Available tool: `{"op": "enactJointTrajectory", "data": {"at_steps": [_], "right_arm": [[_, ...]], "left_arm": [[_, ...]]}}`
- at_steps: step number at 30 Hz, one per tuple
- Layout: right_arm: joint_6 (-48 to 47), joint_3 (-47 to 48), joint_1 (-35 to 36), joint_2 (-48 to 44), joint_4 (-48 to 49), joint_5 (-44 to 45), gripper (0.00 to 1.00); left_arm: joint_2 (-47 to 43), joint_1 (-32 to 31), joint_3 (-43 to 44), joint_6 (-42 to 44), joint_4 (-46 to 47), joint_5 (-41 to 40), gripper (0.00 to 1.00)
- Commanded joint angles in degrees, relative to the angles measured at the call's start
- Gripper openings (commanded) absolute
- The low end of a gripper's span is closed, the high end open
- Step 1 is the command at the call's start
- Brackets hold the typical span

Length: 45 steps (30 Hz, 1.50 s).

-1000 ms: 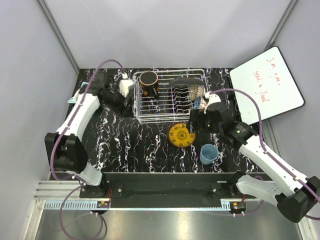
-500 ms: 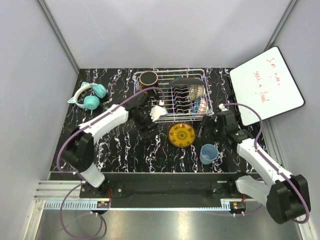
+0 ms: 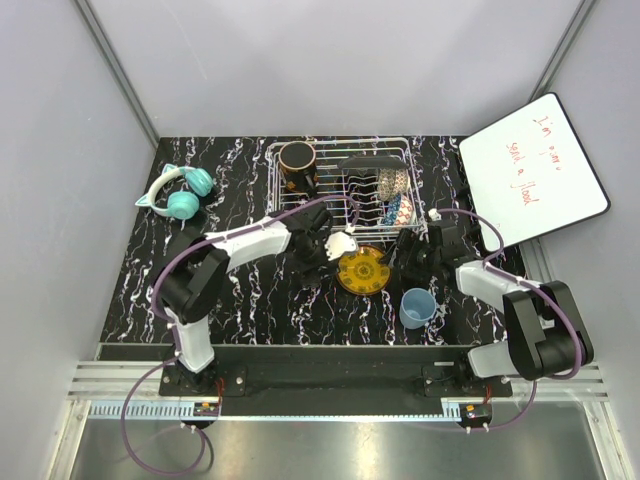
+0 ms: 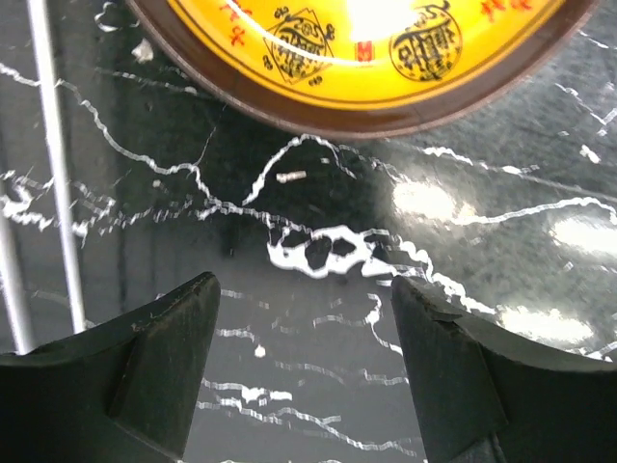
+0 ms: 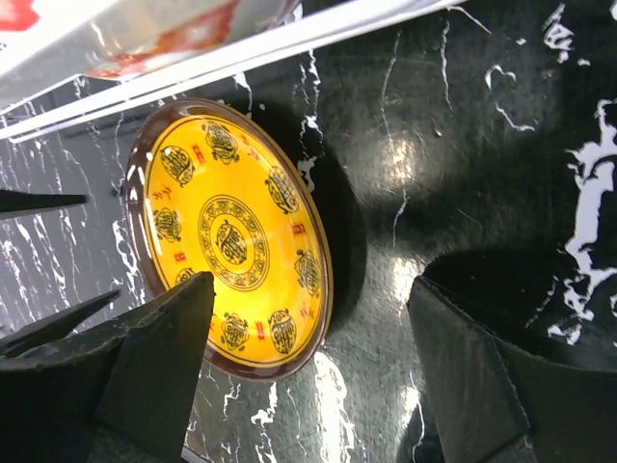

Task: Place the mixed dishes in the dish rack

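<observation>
From above: yellow patterned plate (image 3: 363,270) flat on table (image 3: 250,290), just before dish rack (image 3: 345,195), flanked by left gripper (image 3: 338,243) and right gripper (image 3: 408,255); risk of collision if closing in together. Left wrist: jaws apart, empty, short of its rim. Right wrist: jaws apart, empty, plate edge showing between them.

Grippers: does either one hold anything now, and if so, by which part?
Nothing is held. The left gripper and the right gripper are both open and empty, one on each side of the yellow plate.
</observation>
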Motion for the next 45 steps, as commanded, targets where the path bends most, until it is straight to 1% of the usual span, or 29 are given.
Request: {"op": "enactJointTrajectory", "data": {"at_steps": [1, 3, 7, 8, 11, 20, 23, 27, 32, 38, 42, 45], "right_arm": [[0.1, -0.6, -0.5, -0.5, 5.7, -2.0, 0.86], [0.4, -0.2, -0.5, 1.6, 6.2, -3.4, 0.84], [2.0, -0.1, -0.5, 5.7, 10.0, -6.0, 0.77], [2.1, 0.1, -0.5, 7.2, 10.5, -6.7, 0.74], [2.6, 0.5, -0.6, 9.7, 12.9, -10.2, 0.70], [2.6, -0.4, -0.6, 11.5, 17.3, -16.9, 0.65], [2.8, -1.1, -0.5, 11.9, 16.4, -18.7, 0.62], [2.5, -2.8, -0.5, 8.8, 14.0, -19.3, 0.60], [1.6, -3.2, -0.2, 5.9, 9.8, -20.4, 0.51], [-0.1, -2.5, 0.7, 0.0, 5.6, -20.7, 0.45], [-0.7, -0.8, 1.0, -4.0, 4.1, -21.0, 0.46], [-1.5, 1.2, 1.0, -3.4, 2.3, -21.6, 0.47]], "left_arm": [[2.8, 0.7, 2.1, -0.4, 5.8, -1.4, 0.77], [3.7, 0.4, 2.6, 0.4, 5.8, -0.8, 0.77], [7.9, -0.8, 6.3, 1.1, 4.0, -3.3, 0.77], [8.1, -0.9, 7.3, 1.2, 3.8, -3.2, 0.77], [8.9, -1.4, 8.5, 1.5, 3.6, -2.5, 0.77], [12.1, -3.6, 11.3, 1.0, 2.7, -1.0, 0.77], [12.6, -4.9, 11.6, 0.3, 2.7, -0.9, 0.77], [12.7, -6.2, 11.7, -0.8, 3.3, 0.1, 0.77], [13.0, -7.2, 12.9, -1.3, 3.8, 0.6, 0.77], [13.2, -7.3, 13.9, -1.5, 4.0, 1.0, 0.77], [13.2, -7.3, 13.6, -2.1, 4.2, 1.2, 0.77], [12.9, -7.2, 13.0, -2.0, 4.3, 1.1, 0.77]]}}
